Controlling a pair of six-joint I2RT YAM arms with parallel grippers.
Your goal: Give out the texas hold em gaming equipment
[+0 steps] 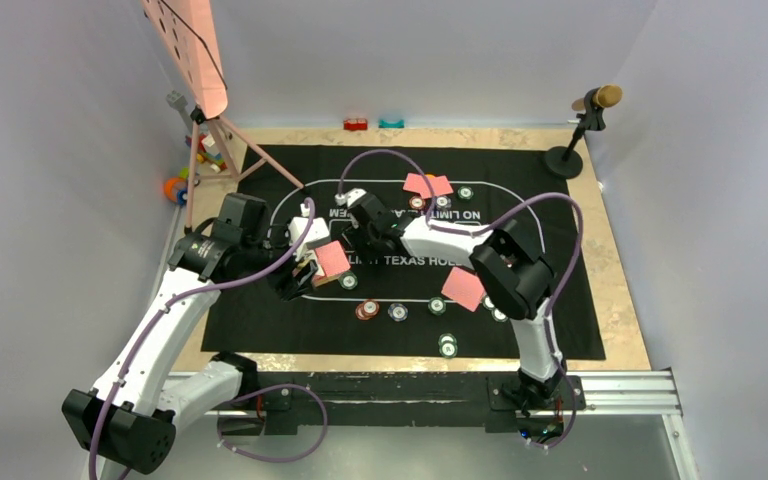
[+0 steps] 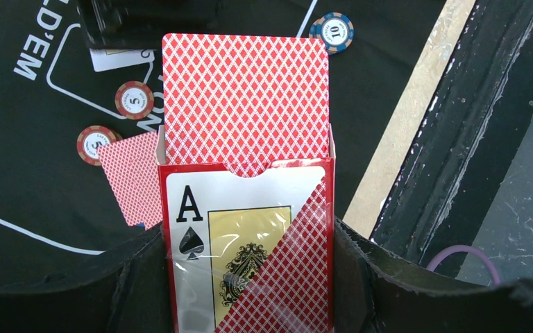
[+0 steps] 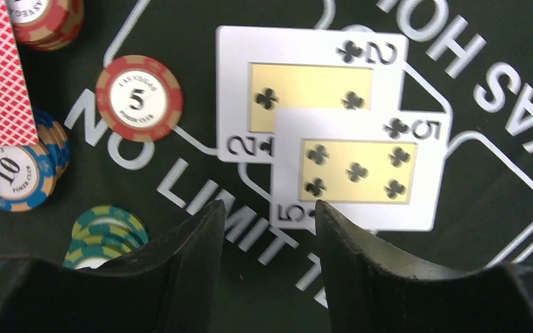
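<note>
Left fingers (image 2: pixel 139 284): clamped on both long sides of an upright card box (image 2: pixel 250 263), ace of spades on its face. One red-backed card (image 2: pixel 245 97) stands half out of the box mouth, straight and untilted. The left gripper (image 2: pixel 248 232) holds the box above the black mat (image 2: pixel 35 208).

Right fingers (image 3: pixel 201 243): parted to a moderate gap, nothing between them. The right gripper (image 3: pixel 267 215) hangs low over the mat's lettering, its right fingertip overlapping the near edge in view of the five of clubs (image 3: pixel 357 173). That card lies face up and overlaps the two of clubs (image 3: pixel 305 83).

Edges and room: in the left wrist view the mat's border runs diagonally at right, then a tan strip of table (image 2: pixel 416 104), then a dark rail (image 2: pixel 458 159). A face-down card (image 2: pixel 132 177) lies left of the box, touching a red chip (image 2: pixel 97 144); a second red chip (image 2: pixel 134 99) sits above it and a blue ten chip (image 2: pixel 332 31) at the top. In the right wrist view bare mat lies at lower right; the left side is crowded: a red five chip (image 3: pixel 139 98), a blue stack (image 3: pixel 21 173) and a green stack (image 3: pixel 107 232).

Pose, overhead view: the left arm leans from lower left to the mat's left half. The right arm folds at its elbow over the right half, forearm reaching left to centre — both grippers near each other.
</note>
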